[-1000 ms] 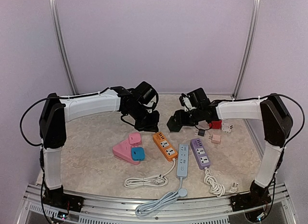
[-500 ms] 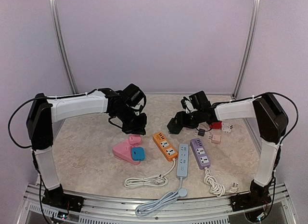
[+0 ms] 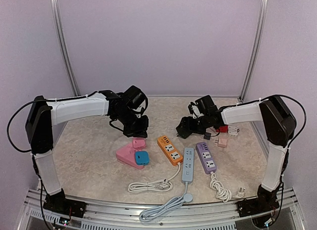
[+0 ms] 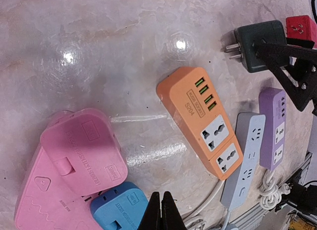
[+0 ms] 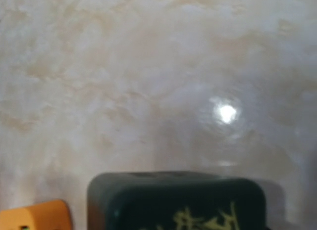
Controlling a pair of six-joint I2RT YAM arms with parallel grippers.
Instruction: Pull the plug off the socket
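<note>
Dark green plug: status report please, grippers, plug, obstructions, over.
Left gripper shut, empty. Right gripper at the dark green plug, jaws unclear. Plug's prongs bare, in no socket. Red adapter close beside it.

Enclosure: plain pale lilac back wall [image 3: 158, 42], matching left wall [image 3: 25, 52] and right wall [image 3: 294, 47]. Aluminium uprights [image 3: 64, 47] stand in both rear corners. Table top [image 3: 94, 165] is beige, marble-patterned and glossy. Ribbed aluminium rail [image 3: 124, 211] runs along the near edge. Small white glare spots [image 4: 181, 43] sit on the surface
</note>
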